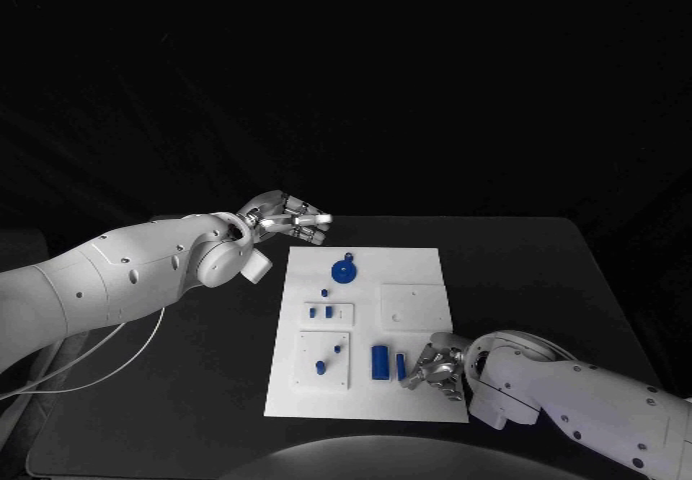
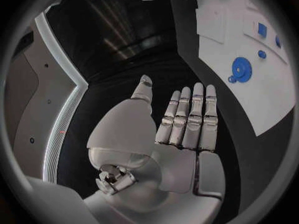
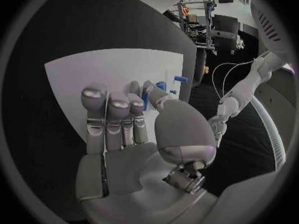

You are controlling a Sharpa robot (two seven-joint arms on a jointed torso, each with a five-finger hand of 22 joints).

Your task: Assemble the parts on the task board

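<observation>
Empty left hand [image 2: 181, 129] beside task board [image 2: 249, 59]

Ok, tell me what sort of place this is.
Probably a robotics lab test bench: a black table holds a white task board with small blue parts, and an equipment rack stands nearby.
</observation>
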